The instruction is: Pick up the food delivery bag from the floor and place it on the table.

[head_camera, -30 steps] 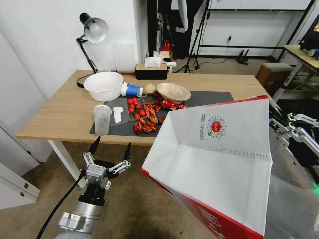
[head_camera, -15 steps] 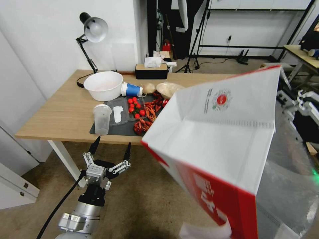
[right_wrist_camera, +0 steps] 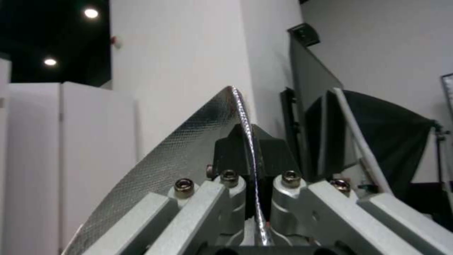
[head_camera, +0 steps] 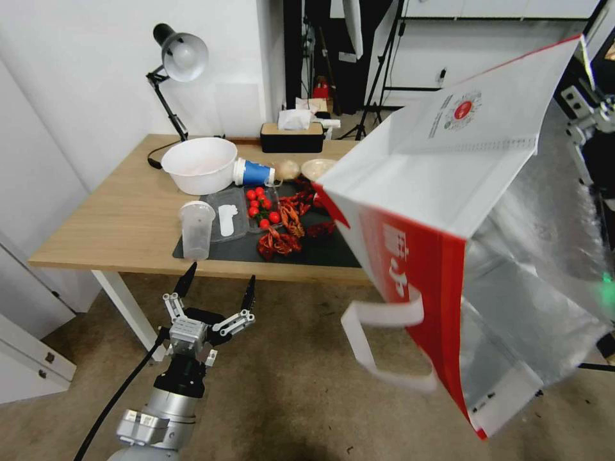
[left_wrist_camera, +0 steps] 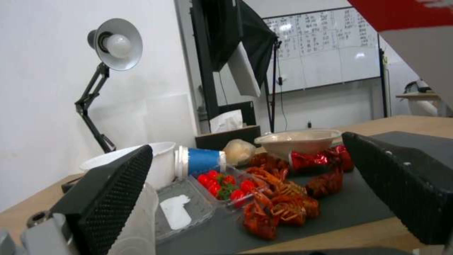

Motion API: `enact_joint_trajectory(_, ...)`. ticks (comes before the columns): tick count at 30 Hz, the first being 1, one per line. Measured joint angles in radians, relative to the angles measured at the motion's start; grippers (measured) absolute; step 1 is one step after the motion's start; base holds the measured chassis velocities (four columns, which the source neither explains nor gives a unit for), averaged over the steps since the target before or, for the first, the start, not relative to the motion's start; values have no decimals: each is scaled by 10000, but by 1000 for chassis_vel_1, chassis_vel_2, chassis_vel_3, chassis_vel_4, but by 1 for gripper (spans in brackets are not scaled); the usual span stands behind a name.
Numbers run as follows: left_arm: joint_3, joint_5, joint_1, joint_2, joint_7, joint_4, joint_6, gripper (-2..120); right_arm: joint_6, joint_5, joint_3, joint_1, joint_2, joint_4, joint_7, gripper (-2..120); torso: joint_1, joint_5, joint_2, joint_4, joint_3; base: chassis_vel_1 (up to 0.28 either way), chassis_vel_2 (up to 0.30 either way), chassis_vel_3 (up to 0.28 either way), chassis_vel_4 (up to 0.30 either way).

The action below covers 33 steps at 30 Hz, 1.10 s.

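The food delivery bag [head_camera: 448, 211] hangs tipped in the air on your right side, clear of the floor [head_camera: 288, 384], with its white printed face turned toward you and one white loop handle [head_camera: 378, 346] dangling below its red side panel. Its bottom end reaches out over the table's near right corner and hides that corner from the head view. Your right gripper [right_wrist_camera: 252, 166] is pressed together on the bag's foil rim, the thin shiny edge running straight between the two dark pads, up at the bag's upper right edge. Your left gripper [head_camera: 216, 291] sits low on your left, its two black fingers spread wide with nothing between them, just short of the table's [head_camera: 109, 218] near edge. Beyond that edge you see a clear plastic cup [head_camera: 196, 229] at the near left corner of the dark mat [head_camera: 333, 253], then crayfish [head_camera: 282, 240] and cherry tomatoes [head_camera: 261, 203] on the mat. Farther back stand a white bowl [head_camera: 200, 164] and a desk lamp [head_camera: 176, 61] at the far edge.
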Motion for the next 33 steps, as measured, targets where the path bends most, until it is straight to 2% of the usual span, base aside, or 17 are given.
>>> enact_joint_trajectory(2,0,6,7,-3,0,-1,1,100,7,13,-64,103,-29,-57,132,0,0,1,-1,0,0,0,0,0,0)
enact_joint_trajectory(9,41,148,46,-49,30,32,3,100,145,693,-529,1346,-308,-823,1613,0,-2,1,-7,-1,-4,0,0,0,0)
enact_joint_trajectory(19,154,329,58,-126,107,72,0,100,-31,1173,-834,2155,-360,-1700,3281,0,-4,0,-10,-1,-7,0,0,0,0)
enact_joint_trajectory(24,182,407,108,-146,142,71,-21,100,-68,1275,-1038,2527,-325,-2210,3559,0,-5,1,-12,-2,-7,0,0,0,0)
enact_joint_trajectory(33,279,711,289,-249,174,-2,-148,100,26,1630,-2009,3569,49,-2980,4241,0,-6,0,-14,-1,-8,0,0,0,0)
